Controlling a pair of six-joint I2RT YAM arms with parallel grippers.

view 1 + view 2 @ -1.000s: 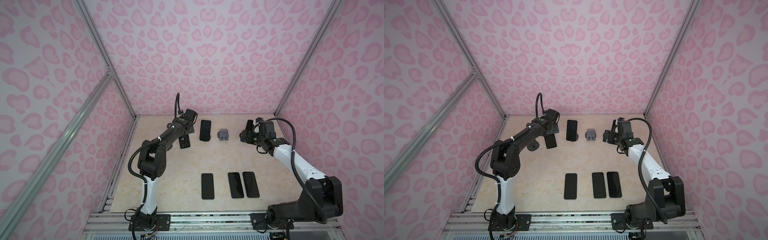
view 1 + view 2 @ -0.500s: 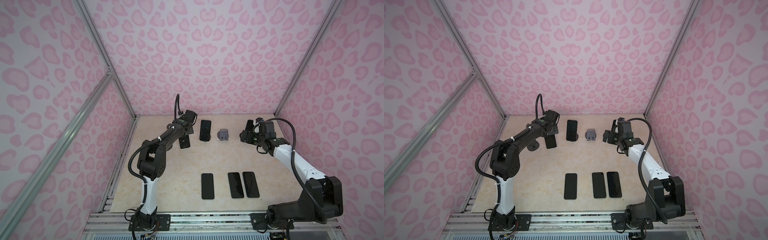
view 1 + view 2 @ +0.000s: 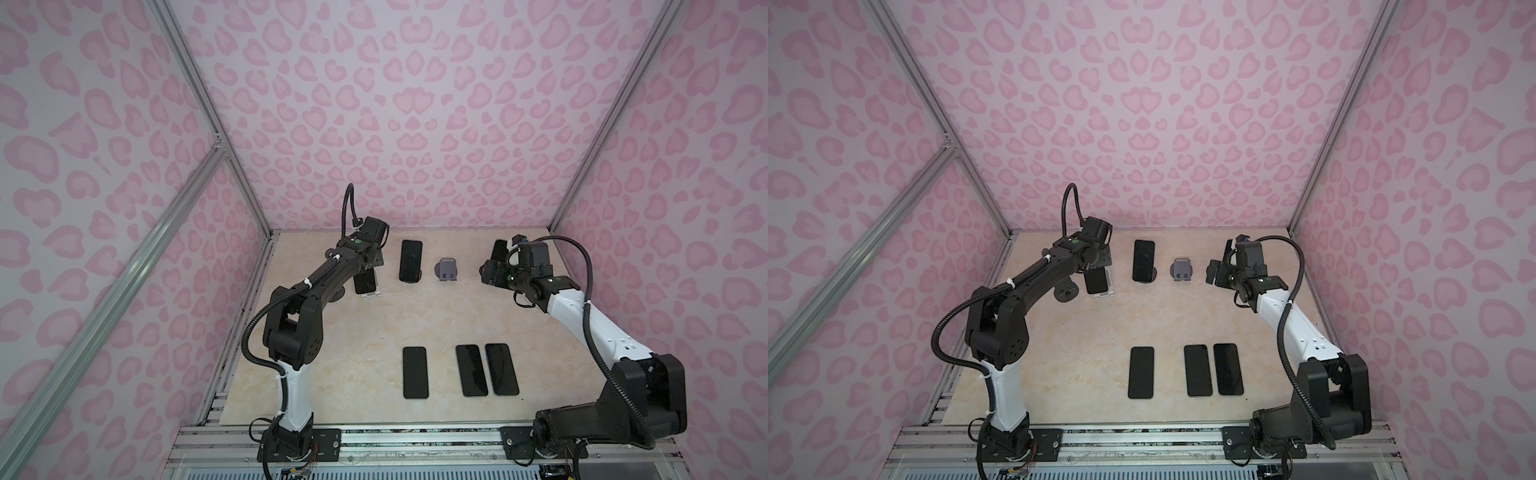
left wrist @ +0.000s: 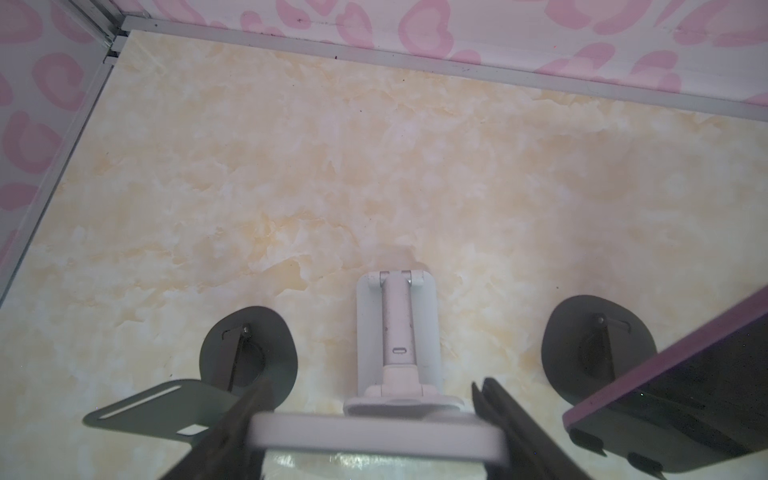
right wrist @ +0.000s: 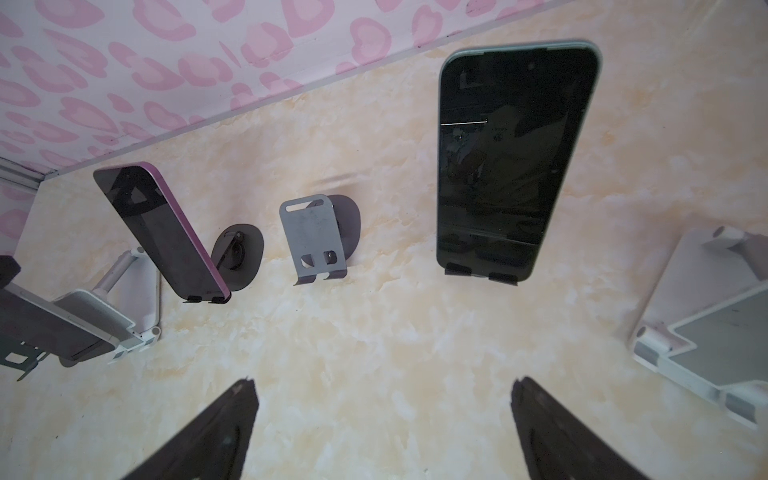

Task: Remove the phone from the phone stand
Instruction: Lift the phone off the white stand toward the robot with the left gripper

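Observation:
A phone with a pale edge is held by my left gripper, just lifted off a white phone stand at the back left, seen in both top views. My left gripper reaches down over the phone's top end, and its two dark fingers press on the phone's two long sides. In a top view the left gripper hides the phone's upper half. My right gripper hangs open and empty at the back right.
A purple-edged phone on a dark stand stands right of the held one. An empty grey stand follows, then a green-edged phone on its stand by the right gripper. An empty dark stand sits left. Three phones lie flat in front.
The right arm stays where it was; the left arm has moved a little up and to the left with the phone. The left gripper's jaws have narrowed a little onto the phone's sides.

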